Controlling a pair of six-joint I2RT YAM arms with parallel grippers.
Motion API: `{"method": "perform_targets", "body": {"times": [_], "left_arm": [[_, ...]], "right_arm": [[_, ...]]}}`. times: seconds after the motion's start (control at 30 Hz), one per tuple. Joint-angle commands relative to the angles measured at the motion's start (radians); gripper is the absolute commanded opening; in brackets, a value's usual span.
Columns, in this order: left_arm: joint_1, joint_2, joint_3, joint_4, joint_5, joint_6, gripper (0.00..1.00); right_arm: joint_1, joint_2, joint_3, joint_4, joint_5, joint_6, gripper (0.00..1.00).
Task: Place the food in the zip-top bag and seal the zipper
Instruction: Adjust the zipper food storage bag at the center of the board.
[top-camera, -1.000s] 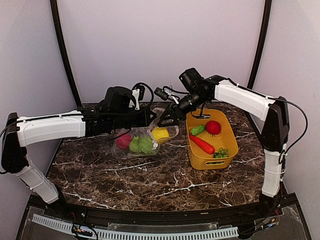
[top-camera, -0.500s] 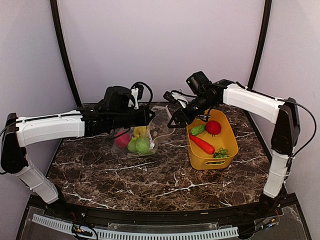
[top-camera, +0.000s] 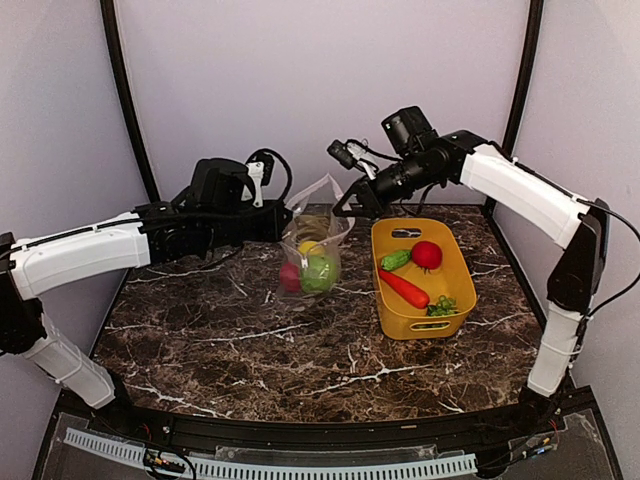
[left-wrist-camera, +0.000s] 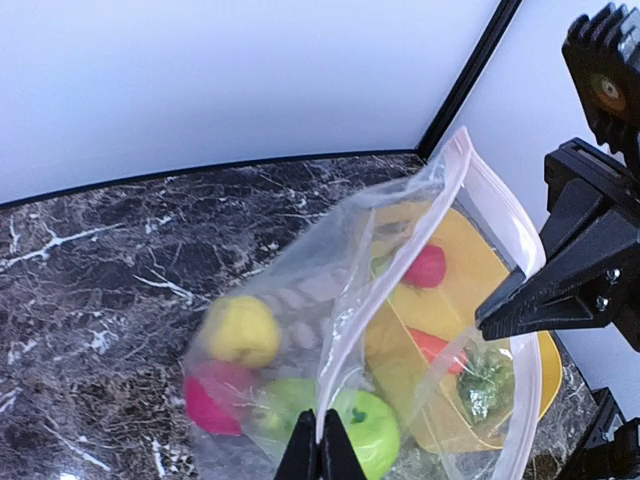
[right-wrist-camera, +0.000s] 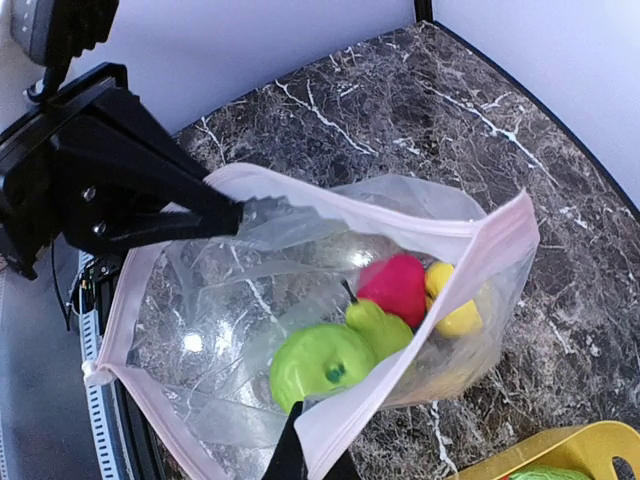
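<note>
The clear zip-top bag (top-camera: 316, 238) hangs upright between both grippers, mouth open at the top. My left gripper (top-camera: 287, 222) is shut on one side of the mouth, its tips (left-wrist-camera: 320, 455) pinching the pinkish-white zipper (left-wrist-camera: 354, 339). Opposite it, my right gripper (top-camera: 343, 211) is shut on the other zipper strip (right-wrist-camera: 421, 336). At the bag's bottom lie a green apple (right-wrist-camera: 320, 365), a green pear (right-wrist-camera: 382, 325), a red piece (right-wrist-camera: 395, 285) and a yellow piece (right-wrist-camera: 452, 308). A tomato (top-camera: 427, 255), cucumber (top-camera: 394, 260), carrot (top-camera: 404, 288) and grapes (top-camera: 442, 305) stay in the basket.
The yellow plastic basket (top-camera: 455, 262) stands on the marble table (top-camera: 250, 340), just right of the hanging bag. Black frame posts and pale walls close in the back and sides.
The right gripper has closed on the bag's mouth edge. Both arms have risen, lifting the bag off the table, and the food inside has slid to its bottom.
</note>
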Motion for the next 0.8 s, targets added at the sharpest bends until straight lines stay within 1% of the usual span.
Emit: {"method": "perform_targets", "body": {"times": [0.0,0.1,0.13,0.2,0.27,0.3,0.37,0.47,0.57,0.7,0.77], "left_arm": [[0.027,-0.048,0.023,-0.074,-0.067,0.08,0.01],[0.034,-0.068,0.032,-0.084,-0.095,0.112,0.01],[0.04,-0.075,0.043,-0.096,-0.111,0.119,0.01],[0.049,-0.087,0.061,-0.102,-0.12,0.138,0.01],[0.053,-0.091,0.073,-0.101,-0.117,0.15,0.01],[0.053,-0.089,0.077,-0.1,-0.112,0.152,0.01],[0.054,-0.079,0.074,-0.101,-0.085,0.14,0.01],[0.055,-0.057,0.044,-0.087,-0.038,0.104,0.01],[0.054,-0.035,-0.021,-0.035,0.022,0.042,0.01],[0.054,-0.003,-0.062,0.014,0.081,-0.01,0.01],[0.054,0.011,-0.062,0.021,0.095,-0.019,0.01]], "right_arm": [[-0.003,0.079,0.006,-0.036,-0.032,-0.03,0.0],[-0.002,0.069,0.009,-0.02,-0.046,-0.033,0.01],[-0.002,0.063,0.03,-0.022,-0.046,-0.039,0.05],[-0.004,0.05,0.076,-0.035,-0.035,-0.059,0.17],[-0.007,0.031,0.108,-0.052,-0.025,-0.092,0.4],[-0.012,0.013,0.103,-0.054,-0.014,-0.103,0.47],[-0.026,-0.028,0.066,-0.053,-0.001,-0.128,0.57],[-0.07,-0.101,-0.042,-0.044,-0.01,-0.174,0.68],[-0.143,-0.15,-0.181,-0.037,-0.02,-0.214,0.68],[-0.262,-0.149,-0.321,-0.039,-0.027,-0.287,0.6],[-0.299,-0.136,-0.369,-0.031,-0.009,-0.317,0.55]]}}
